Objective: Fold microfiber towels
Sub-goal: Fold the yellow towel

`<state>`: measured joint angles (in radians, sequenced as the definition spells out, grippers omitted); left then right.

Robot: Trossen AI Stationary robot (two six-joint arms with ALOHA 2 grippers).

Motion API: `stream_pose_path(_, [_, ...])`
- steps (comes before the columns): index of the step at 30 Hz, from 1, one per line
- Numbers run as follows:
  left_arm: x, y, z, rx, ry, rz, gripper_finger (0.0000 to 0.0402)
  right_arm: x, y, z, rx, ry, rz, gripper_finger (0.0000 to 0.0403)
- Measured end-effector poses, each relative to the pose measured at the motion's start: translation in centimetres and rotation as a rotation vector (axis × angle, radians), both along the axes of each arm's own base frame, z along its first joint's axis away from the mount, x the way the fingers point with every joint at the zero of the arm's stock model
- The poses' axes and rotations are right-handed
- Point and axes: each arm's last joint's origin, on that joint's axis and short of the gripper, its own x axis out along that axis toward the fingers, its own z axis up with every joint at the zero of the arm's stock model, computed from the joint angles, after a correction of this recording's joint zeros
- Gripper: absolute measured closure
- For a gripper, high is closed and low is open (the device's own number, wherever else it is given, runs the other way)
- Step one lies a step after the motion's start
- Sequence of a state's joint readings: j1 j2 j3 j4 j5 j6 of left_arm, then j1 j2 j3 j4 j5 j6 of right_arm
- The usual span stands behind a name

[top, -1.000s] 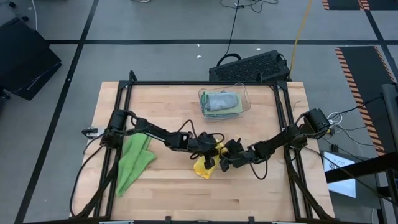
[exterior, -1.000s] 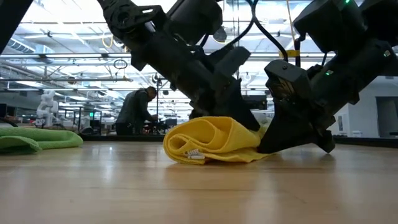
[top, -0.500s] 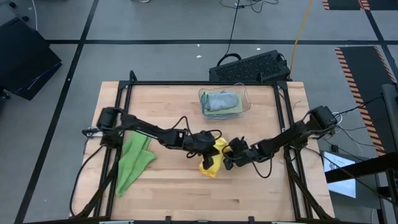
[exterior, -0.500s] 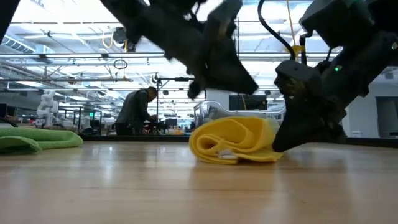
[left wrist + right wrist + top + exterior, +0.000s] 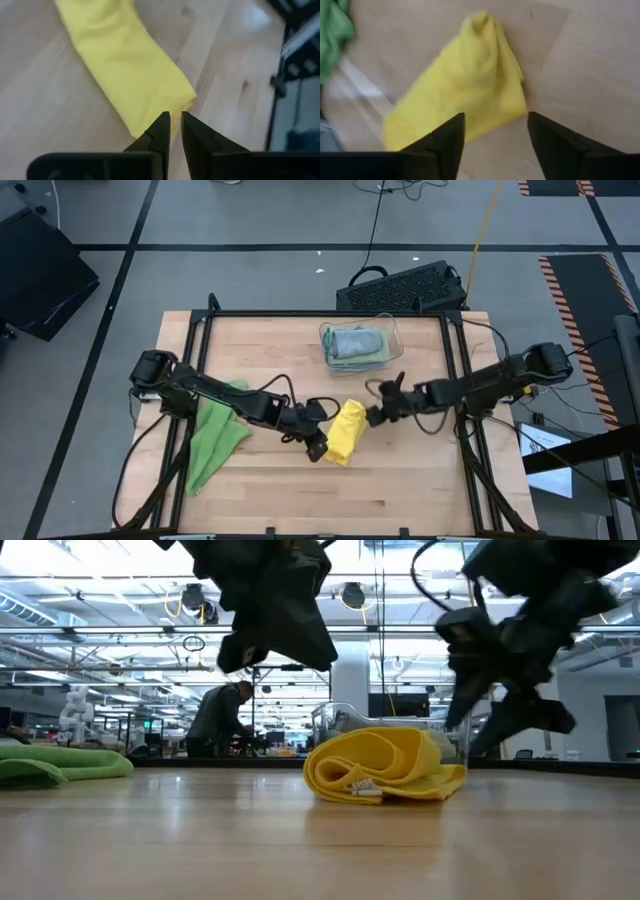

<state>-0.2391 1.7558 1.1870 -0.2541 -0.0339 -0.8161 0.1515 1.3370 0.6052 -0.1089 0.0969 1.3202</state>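
Note:
A yellow towel (image 5: 347, 432) lies folded into a thick narrow bundle near the table's middle, resting flat on the wood (image 5: 385, 765). My left gripper (image 5: 319, 450) hangs just off the towel's near left end, above the table, its fingers (image 5: 172, 122) nearly together with nothing between them. My right gripper (image 5: 373, 416) stands open off the towel's far right side, raised, and the towel (image 5: 470, 85) shows beyond its spread fingers. A bright green towel (image 5: 215, 435) lies crumpled at the left.
A clear bin (image 5: 388, 330) with grey cloth (image 5: 355, 342) inside stands at the table's far middle. A dark frame (image 5: 320, 313) runs round the table top. Bare wood stretches along the near edge. A person (image 5: 215, 720) works far behind the table.
Both grippers have risen off the yellow towel and let it go, the left drawing back toward the table's left and near edge, the right toward the right edge. The towel has first been slid a little to the right, and now lies folded and still on the wood.

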Motion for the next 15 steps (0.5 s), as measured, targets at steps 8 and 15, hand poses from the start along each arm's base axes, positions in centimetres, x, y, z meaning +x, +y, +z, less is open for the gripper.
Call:
stream_pose_path(8, [0.1,0.1,0.5,-0.126,-0.012,0.153,0.0355,0.6,-4.1,0.9,0.127,-0.083,-0.005,0.0136])
stream_pose_path(15, [0.1,0.4,0.5,-0.104,-0.020,0.211,0.0355,1.0,-4.7,0.3,0.171,-0.084,0.051,0.0165])
